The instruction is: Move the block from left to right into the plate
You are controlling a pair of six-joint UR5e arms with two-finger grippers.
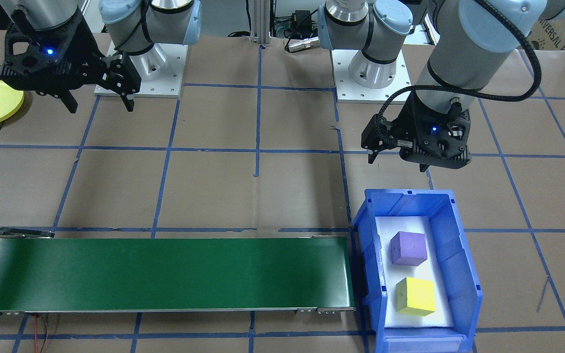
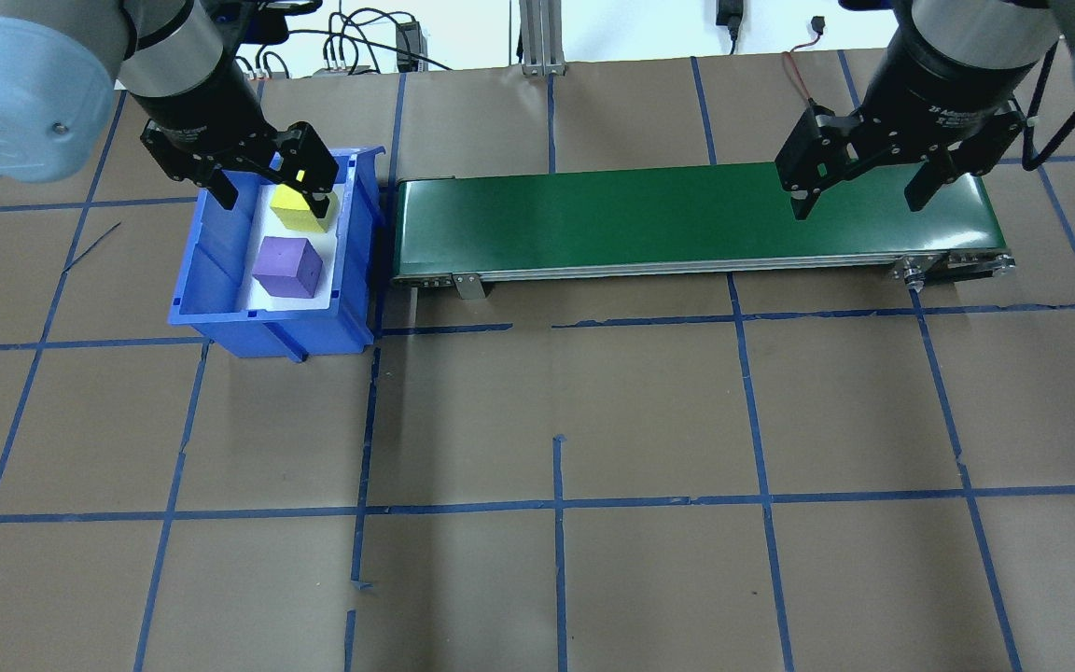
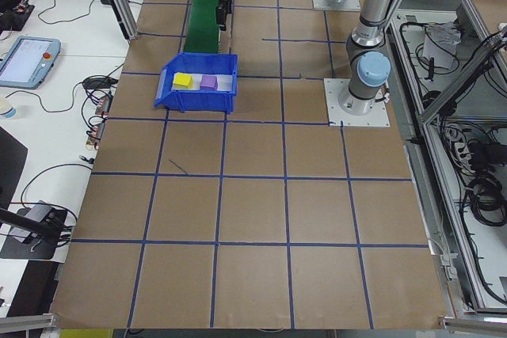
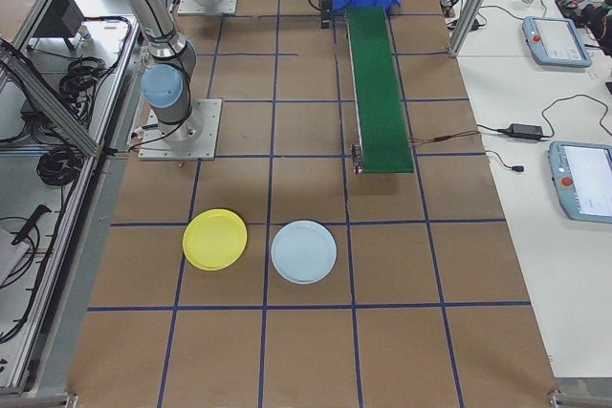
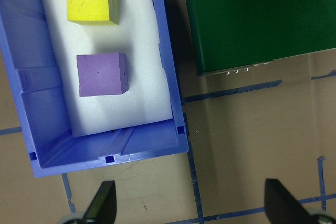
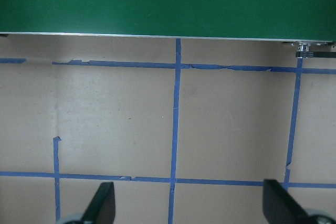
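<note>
Left gripper [image 5: 189, 205], jaws spread wide and empty, hangs above blue bin [image 5: 168, 66].

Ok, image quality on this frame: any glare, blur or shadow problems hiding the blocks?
Both wrist views are sharp and evenly lit. In the overhead view the left gripper partly covers the yellow block; the purple block is clear. In the front-facing view both show fully in the blue bin. No glare.
</note>
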